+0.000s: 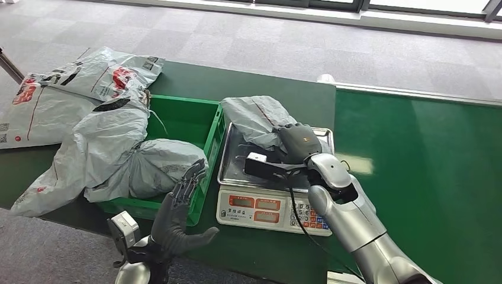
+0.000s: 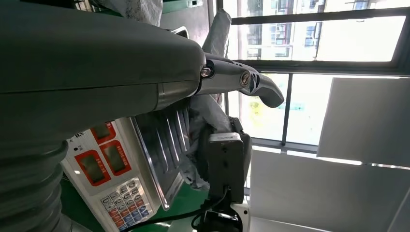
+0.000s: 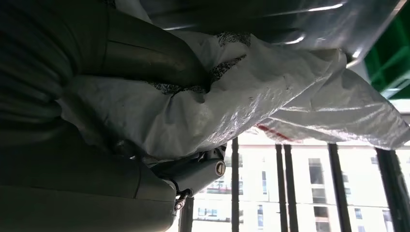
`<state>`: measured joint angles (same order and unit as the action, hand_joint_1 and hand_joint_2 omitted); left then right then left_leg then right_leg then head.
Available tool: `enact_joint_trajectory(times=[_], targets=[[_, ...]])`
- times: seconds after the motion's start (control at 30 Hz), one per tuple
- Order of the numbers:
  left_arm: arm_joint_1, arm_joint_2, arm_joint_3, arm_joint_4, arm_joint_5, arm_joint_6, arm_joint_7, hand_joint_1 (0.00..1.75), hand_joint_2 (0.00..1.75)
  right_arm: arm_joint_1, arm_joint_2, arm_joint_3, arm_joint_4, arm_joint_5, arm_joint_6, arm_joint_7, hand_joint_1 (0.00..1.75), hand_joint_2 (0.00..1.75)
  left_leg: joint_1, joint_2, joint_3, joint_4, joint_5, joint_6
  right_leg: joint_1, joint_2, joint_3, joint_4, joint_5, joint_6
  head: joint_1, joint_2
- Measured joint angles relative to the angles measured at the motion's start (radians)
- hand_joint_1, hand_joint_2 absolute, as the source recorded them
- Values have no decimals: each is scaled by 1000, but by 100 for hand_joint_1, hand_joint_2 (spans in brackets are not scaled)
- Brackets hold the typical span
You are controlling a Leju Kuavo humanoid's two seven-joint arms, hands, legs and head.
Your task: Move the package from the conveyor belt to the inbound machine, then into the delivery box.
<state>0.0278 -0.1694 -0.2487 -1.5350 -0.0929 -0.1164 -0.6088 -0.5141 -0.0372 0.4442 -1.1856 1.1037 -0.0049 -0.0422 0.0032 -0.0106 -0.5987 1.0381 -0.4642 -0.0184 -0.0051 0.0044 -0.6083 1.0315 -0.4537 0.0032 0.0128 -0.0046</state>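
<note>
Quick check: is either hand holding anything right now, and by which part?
The right hand grips the grey package on the scale, by its near end. The left hand is open, holding nothing.

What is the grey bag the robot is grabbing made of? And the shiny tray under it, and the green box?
The grey package under the right hand looks like thin plastic film: it crinkles and glints. The scale's tray looks like bare metal, probably steel: silvery with mirror-like reflections. The green crate looks like hard moulded plastic: even colour, smooth matte walls.

High head view; close wrist views
</note>
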Motion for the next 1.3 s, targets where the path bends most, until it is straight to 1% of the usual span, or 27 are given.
enact_joint_trajectory(times=[0.03,0.2,0.3,0.43,0.47,0.57,0.67,0.77,0.83,0.9,1.0,1.1,1.2,1.23,1.27,1.3], targets=[[0,0,0,-2,-1,2,4,0,175,-22,1,14,44,30,-17,24,0,175,0,0,0,0,0,0,0,0,0,0,0,0,0,0],[-2,0,0,-3,-2,9,10,0,175,-65,11,29,139,15,-36,-42,0,175,0,0,0,0,0,0,0,0,0,0,0,0,0,0],[-9,0,0,-4,-2,14,13,0,175,-77,23,32,160,-41,-20,-106,0,175,0,0,0,0,0,0,0,0,-1,0,0,0,0,0],[-14,1,1,-4,-12,23,9,0,175,-70,29,33,144,-250,69,-285,0,175,0,0,0,0,0,0,0,0,-1,0,0,0,0,0],[-15,1,1,-4,-17,24,6,0,175,-65,29,33,134,-292,86,-317,0,175,0,0,0,0,0,0,0,0,-2,0,0,0,0,0],[-18,3,2,-4,-38,31,-8,0,175,-55,28,33,109,-367,118,-366,0,175,0,0,0,0,0,0,0,0,-2,0,0,0,0,0],[-38,8,3,-3,-82,54,-26,0,175,-38,26,32,74,-491,164,-444,0,175,0,0,-1,0,0,0,0,0,-2,0,0,0,0,0],[-88,13,10,2,-107,79,-21,0,175,-22,25,25,30,-634,227,-507,0,175,0,0,-1,0,1,0,0,0,-2,0,0,0,0,0],[-139,17,16,18,-119,102,-2,0,175,-10,25,13,-2,-726,260,-535,0,175,0,0,-1,0,1,0,0,0,-2,0,1,0,0,0],[-205,20,22,50,-138,138,31,0,175,9,25,-9,-45,-787,247,-549,0,175,0,-1,-1,0,2,0,0,-1,-2,0,2,0,0,0],[-290,23,30,97,-156,177,66,0,175,35,25,-52,-109,-813,209,-552,0,175,0,-1,-2,0,3,0,0,0,-3,0,3,0,0,0],[-327,25,32,122,-158,182,72,0,175,52,25,-77,-148,-816,203,-550,0,175,0,1,-1,0,3,0,0,2,-3,0,4,0,0,0],[-338,25,32,135,-159,187,74,0,175,61,25,-88,-168,-817,198,-550,0,175,0,1,-2,0,3,0,0,2,-4,0,4,0,0,0],[-342,26,32,139,-167,194,83,0,175,65,25,-92,-174,-816,180,-552,0,175,0,1,-2,0,3,0,0,2,-4,0,4,0,0,0],[-348,26,32,145,-184,208,103,0,175,71,26,-99,-182,-813,142,-554,0,175,0,1,-2,0,3,0,0,2,-5,0,4,0,0,0],[-358,25,32,155,-213,231,135,0,175,81,30,-112,-195,-806,67,-556,0,175,0,0,-2,0,3,0,0,1,-5,0,4,0,0,0]])
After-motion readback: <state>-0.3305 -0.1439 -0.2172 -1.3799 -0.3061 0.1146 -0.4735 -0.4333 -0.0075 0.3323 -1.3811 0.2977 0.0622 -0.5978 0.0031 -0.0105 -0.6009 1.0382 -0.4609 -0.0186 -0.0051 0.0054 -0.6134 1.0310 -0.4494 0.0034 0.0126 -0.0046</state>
